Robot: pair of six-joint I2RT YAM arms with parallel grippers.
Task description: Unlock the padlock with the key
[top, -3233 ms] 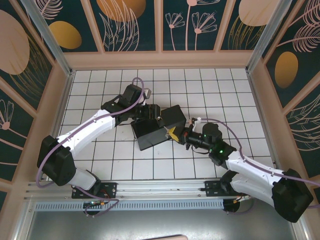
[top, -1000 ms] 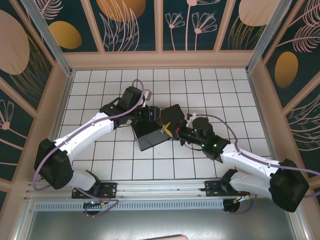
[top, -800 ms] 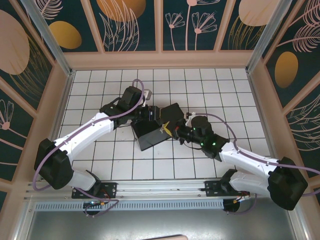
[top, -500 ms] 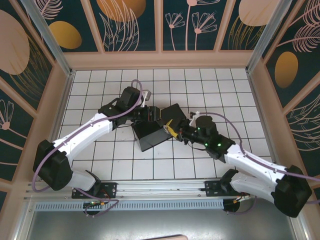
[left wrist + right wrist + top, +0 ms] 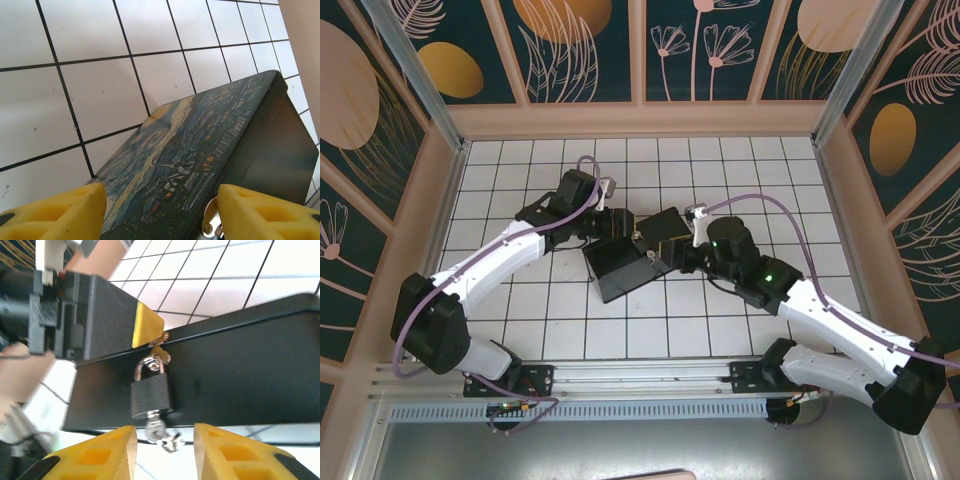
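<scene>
A black padlock (image 5: 151, 395) hangs by its silvery shackle from the hasp on the dark side of the painted box (image 5: 240, 355). The key (image 5: 156, 428) sticks in the padlock's underside, a small ring dangling from it. My right gripper (image 5: 165, 452) is open, its yellow fingers (image 5: 95, 455) on either side of the key without touching it. My left gripper (image 5: 160, 215) straddles the box's swirly blue lid (image 5: 190, 150), one yellow finger (image 5: 265, 210) against the hasp side. From above, the box (image 5: 620, 268) lies between the left gripper (image 5: 618, 228) and the right gripper (image 5: 675, 250).
The floor (image 5: 770, 170) is white tile with black lines, ringed by wooden rails and dark patterned walls (image 5: 640, 50). Open floor lies right of and behind the box. The left gripper's black body (image 5: 75, 315) sits close above the padlock.
My right gripper has opened and let go of the key, which stays in the padlock. The right wrist has drawn back and shifted farther from me. The left arm has barely moved.
</scene>
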